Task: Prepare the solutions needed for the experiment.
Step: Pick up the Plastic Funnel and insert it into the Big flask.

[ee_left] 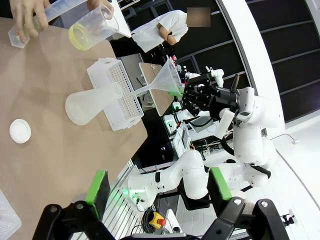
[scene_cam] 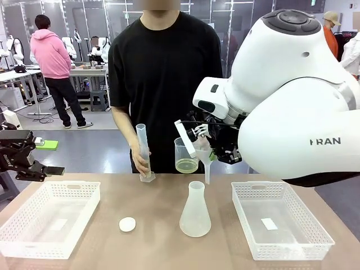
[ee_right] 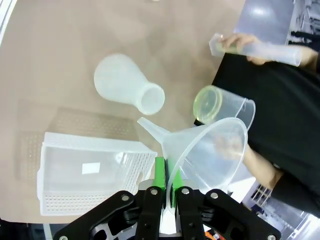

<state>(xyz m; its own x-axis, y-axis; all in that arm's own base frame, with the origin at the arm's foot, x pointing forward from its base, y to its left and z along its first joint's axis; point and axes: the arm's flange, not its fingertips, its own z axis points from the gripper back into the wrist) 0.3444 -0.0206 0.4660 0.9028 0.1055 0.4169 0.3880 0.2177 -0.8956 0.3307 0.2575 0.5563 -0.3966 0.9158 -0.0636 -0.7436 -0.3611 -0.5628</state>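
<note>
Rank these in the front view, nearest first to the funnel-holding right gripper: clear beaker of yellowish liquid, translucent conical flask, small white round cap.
1. clear beaker of yellowish liquid, beside the right gripper.
2. translucent conical flask, below, mid-table.
3. small white round cap, farther left.

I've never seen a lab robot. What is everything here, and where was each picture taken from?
Two white robot arms share a brown table with a person. One picture looks across it; two come from wrist cameras. The right pincer is shut on a clear plastic funnel near a translucent conical flask. The left pincer is open, empty. The person holds a tall clear cylinder and a clear beaker of yellowish liquid. Two white mesh baskets and a small white round cap lie there.
</note>
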